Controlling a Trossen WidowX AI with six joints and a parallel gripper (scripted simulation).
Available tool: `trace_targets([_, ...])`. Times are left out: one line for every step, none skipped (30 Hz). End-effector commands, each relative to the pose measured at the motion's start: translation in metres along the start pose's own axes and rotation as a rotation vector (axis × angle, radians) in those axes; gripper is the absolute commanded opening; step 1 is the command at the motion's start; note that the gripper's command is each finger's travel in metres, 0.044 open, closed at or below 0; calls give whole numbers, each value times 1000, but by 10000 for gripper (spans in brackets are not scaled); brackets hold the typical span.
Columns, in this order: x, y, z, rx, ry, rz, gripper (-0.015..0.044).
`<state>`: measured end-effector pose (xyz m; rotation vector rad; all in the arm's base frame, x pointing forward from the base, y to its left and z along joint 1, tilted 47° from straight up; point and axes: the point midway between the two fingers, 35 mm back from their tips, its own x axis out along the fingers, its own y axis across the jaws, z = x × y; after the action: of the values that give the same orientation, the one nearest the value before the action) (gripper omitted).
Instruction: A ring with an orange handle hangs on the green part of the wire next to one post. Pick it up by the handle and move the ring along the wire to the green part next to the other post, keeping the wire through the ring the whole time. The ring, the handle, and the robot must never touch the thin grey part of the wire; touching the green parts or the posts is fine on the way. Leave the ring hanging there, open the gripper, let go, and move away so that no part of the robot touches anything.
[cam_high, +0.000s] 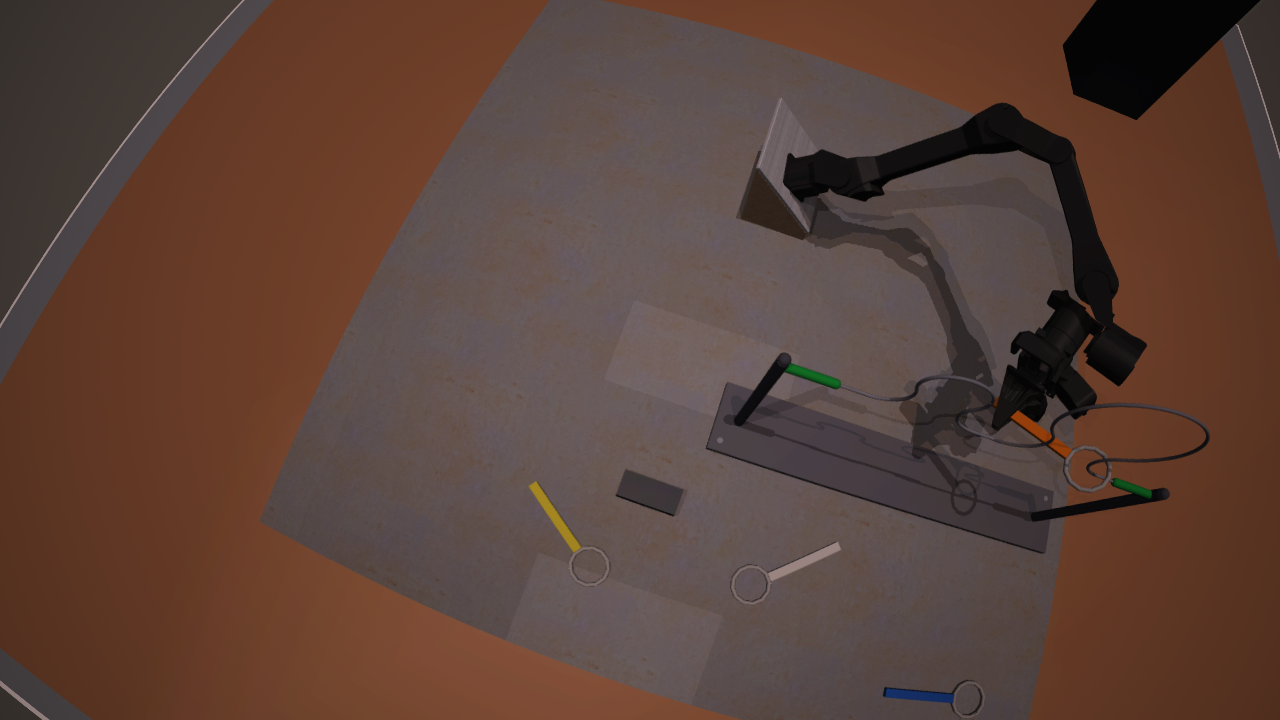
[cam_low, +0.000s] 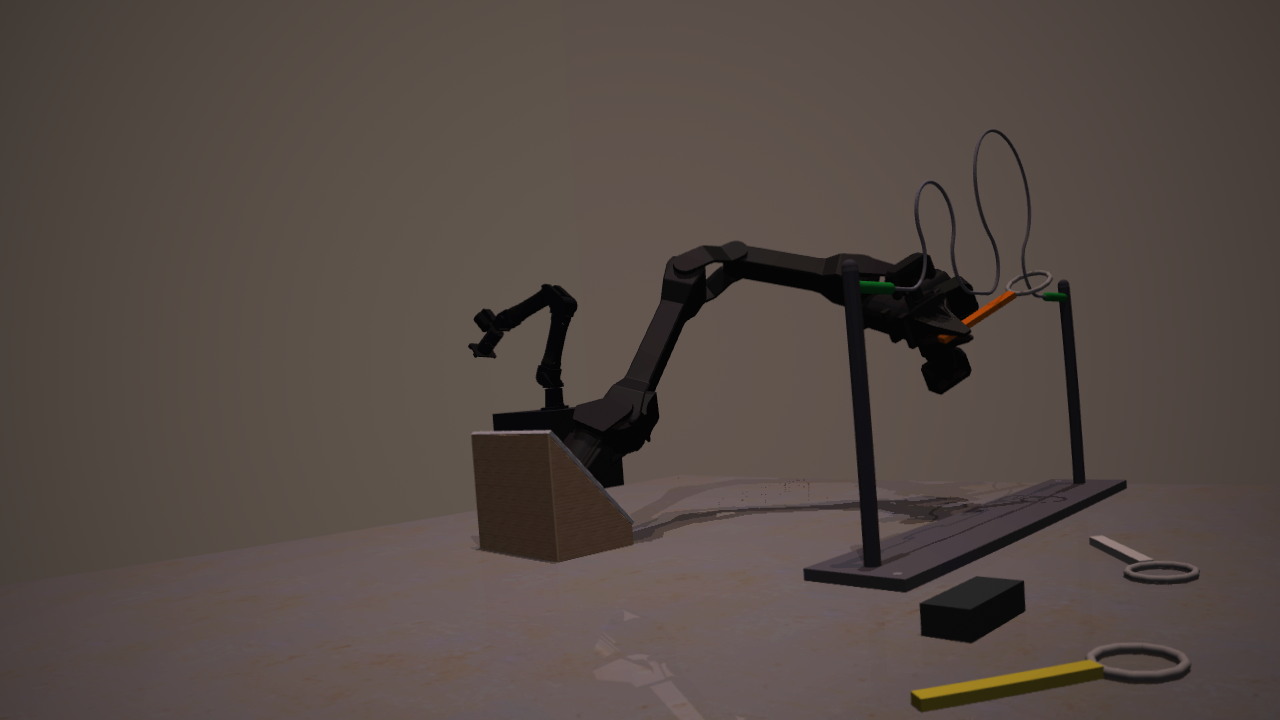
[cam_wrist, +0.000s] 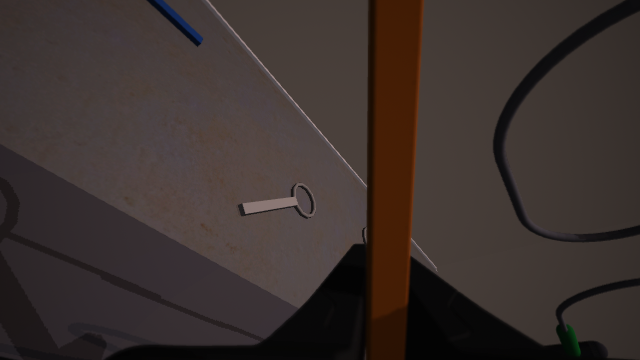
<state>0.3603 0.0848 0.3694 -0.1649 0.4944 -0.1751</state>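
Note:
My gripper (cam_high: 1006, 414) (cam_low: 957, 334) (cam_wrist: 373, 256) is shut on the orange handle (cam_high: 1033, 428) (cam_low: 989, 308) (cam_wrist: 395, 125) near its end. The handle slants up to the ring (cam_high: 1109, 469) (cam_low: 1049, 278), tilted nearly flat in the exterior view. The ring is around the grey wire (cam_high: 1207, 437) (cam_low: 1029, 205) at its bend, just off the right green part (cam_high: 1132, 488) (cam_low: 1054, 296). Whether they touch, I cannot tell. The right post (cam_high: 1100, 505) (cam_low: 1072, 385) is beyond. The left green part (cam_high: 812, 375) (cam_low: 877, 287) is by the left post (cam_high: 760, 391) (cam_low: 861, 420).
The wire's loops rise above and beside my gripper. The base board (cam_high: 859, 474) lies below. A black block (cam_high: 650, 494) (cam_low: 971, 608), a yellow-handled ring (cam_high: 554, 517) (cam_low: 1006, 685), a white-handled ring (cam_high: 805, 562) (cam_wrist: 270, 205) and a blue-handled ring (cam_high: 917, 694) lie on the table.

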Motion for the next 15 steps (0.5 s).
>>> trace_targets([-2, -16, 0, -73, -2, -48, -150])
trace_targets([-2, -19, 0, -92, -2, -59, -150])
trace_targets([-2, -22, 1, -112, -2, -70, -150])
trace_targets([-2, -25, 1, -131, -2, -80, -150])
trace_targets([-3, -28, 1, -150, -2, -91, -150])
trace_targets([-3, -31, 2, -167, -2, -100, -150])
trace_targets([-3, -34, 2, -184, -2, -109, -150])
trace_targets([-3, -37, 3, -201, -2, -119, -150])
trace_targets([-4, -39, 4, -218, -2, -128, -150])
trace_targets([-4, -42, 4, -235, -2, -137, -150])
trace_targets([-4, -45, 5, -252, -2, -147, -150])
trace_targets([-5, -47, 6, -267, -2, -155, -150])
trace_targets([-5, -49, 6, -281, -2, -163, -150])
trace_targets([-6, -52, 7, -294, -2, -170, -150])
trace_targets([-6, -54, 7, -309, -2, -178, -150])
